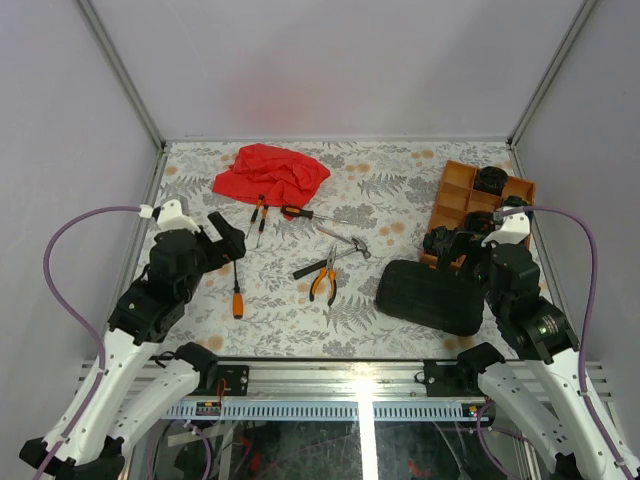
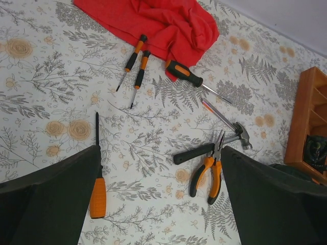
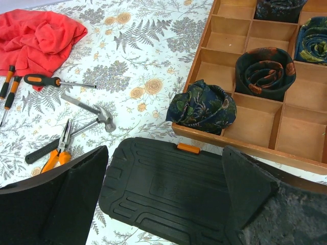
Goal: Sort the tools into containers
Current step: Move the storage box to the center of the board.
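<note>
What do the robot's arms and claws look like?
Two arms, white near the bottom and black higher up. The left arm and right arm each carry a looping purple cable. The left claw and right claw are black, thick and two-pronged.

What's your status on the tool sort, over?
Left hand, right hand open, empty. Pliers, hammer, screwdrivers loose on table; tool case shut. Red cloth edge by screwdrivers.

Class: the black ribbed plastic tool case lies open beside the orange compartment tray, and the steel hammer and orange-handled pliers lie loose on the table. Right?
No. The black ribbed plastic tool case is closed, not open; the right wrist view shows it. It does lie beside the orange compartment tray, with the steel hammer and orange-handled pliers loose on the table.
</note>
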